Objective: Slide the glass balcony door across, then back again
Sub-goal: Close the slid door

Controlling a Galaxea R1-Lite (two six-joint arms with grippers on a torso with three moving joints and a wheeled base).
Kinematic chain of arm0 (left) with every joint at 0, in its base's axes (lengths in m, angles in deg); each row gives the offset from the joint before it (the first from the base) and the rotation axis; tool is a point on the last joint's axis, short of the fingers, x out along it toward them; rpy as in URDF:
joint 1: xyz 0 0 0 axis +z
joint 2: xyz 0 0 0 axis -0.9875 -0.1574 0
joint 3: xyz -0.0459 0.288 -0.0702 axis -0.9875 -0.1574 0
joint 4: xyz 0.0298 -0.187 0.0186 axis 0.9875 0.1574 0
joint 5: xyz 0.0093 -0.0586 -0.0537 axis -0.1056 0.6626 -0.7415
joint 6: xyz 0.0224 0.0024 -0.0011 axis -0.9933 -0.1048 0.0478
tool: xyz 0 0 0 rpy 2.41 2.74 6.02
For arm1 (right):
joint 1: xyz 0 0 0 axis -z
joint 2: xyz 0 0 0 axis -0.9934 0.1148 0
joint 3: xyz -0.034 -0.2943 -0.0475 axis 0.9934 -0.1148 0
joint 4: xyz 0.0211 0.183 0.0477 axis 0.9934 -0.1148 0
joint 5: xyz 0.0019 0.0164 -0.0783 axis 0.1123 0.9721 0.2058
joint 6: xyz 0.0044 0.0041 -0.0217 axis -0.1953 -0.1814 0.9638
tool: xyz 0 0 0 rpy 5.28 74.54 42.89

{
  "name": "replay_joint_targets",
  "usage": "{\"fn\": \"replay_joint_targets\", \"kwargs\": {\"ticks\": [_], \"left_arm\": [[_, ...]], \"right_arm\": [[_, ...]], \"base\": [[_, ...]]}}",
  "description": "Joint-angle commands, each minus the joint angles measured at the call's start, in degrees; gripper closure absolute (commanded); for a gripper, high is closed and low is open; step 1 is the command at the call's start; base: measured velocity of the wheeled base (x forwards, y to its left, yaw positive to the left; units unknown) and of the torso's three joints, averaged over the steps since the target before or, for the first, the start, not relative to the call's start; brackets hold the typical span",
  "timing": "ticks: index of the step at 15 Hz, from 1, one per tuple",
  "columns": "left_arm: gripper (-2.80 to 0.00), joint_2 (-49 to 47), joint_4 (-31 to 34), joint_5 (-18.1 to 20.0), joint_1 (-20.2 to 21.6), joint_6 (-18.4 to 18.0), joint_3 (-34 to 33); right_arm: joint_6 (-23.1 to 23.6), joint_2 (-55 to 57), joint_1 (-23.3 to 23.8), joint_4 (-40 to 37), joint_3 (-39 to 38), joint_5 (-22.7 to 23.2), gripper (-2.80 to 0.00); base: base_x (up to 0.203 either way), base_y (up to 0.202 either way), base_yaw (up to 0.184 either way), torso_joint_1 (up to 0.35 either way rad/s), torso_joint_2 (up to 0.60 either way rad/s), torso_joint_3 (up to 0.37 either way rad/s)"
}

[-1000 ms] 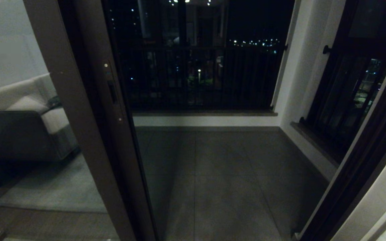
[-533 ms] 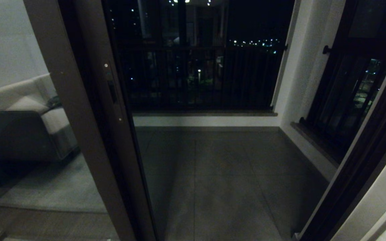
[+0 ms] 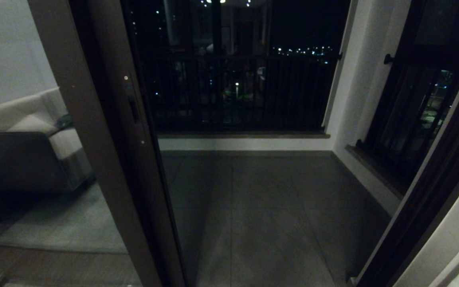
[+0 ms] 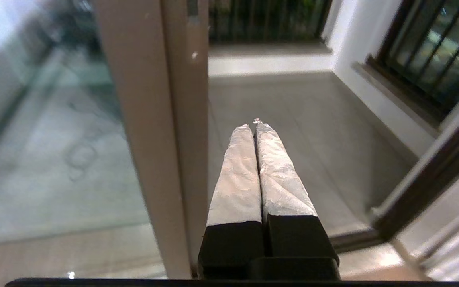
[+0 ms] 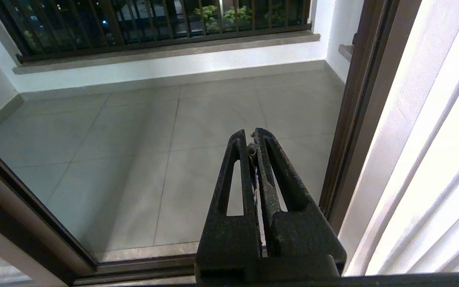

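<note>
Glass balcony door [image 3: 134, 131] parked at left of the opening, stile upright, recessed handle [image 3: 133, 109] untouched; doorway clear to balcony floor [image 3: 261, 207]. No shift of door against earlier head views. Left gripper [image 4: 252, 124] just beside stile, fingers pressed together, holding nothing. Right gripper [image 5: 250, 137] idle over threshold, fingers pressed together. Sliding judged not yet begun.

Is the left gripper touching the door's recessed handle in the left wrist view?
No: the left gripper hangs shut over floor tiles, beside the door stile.
</note>
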Motion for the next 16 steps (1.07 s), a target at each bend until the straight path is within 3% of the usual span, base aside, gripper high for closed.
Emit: {"fn": "replay_joint_targets", "kwargs": {"ticks": [1,4,8,12,15,16], "left_arm": [[0.00,-16.59,4.89,0.68,-1.30,0.71,12.80],[0.00,-29.14,13.32,0.54,-6.99,2.94,26.78],[0.00,-43.25,20.72,-3.79,-13.17,6.48,41.20],[0.00,-52.91,21.90,-10.10,-16.34,7.34,47.54],[0.00,-58.06,21.75,-11.15,-16.58,7.17,50.59],[-2.80,-59.67,21.73,-11.23,-16.59,7.15,51.31]], "right_arm": [[0.05,0.09,-0.01,0.00,0.00,-0.02,0.00],[-0.01,0.09,-0.01,0.00,0.00,-0.02,0.00],[0.06,0.09,-0.01,0.00,0.00,-0.02,0.00],[-0.03,0.09,-0.01,0.00,0.00,-0.02,0.00],[0.06,0.09,-0.01,0.00,0.00,0.06,0.00],[0.00,0.09,-0.01,0.00,0.00,-0.02,0.00]], "base": [[0.000,0.000,0.000,0.000,0.00,0.000],[0.000,0.000,0.000,0.000,0.00,0.000],[0.000,0.000,0.000,0.000,0.00,0.000],[0.000,0.000,0.000,0.000,0.00,0.000],[0.000,0.000,0.000,0.000,0.00,0.000],[0.000,0.000,0.000,0.000,0.00,0.000]]}}
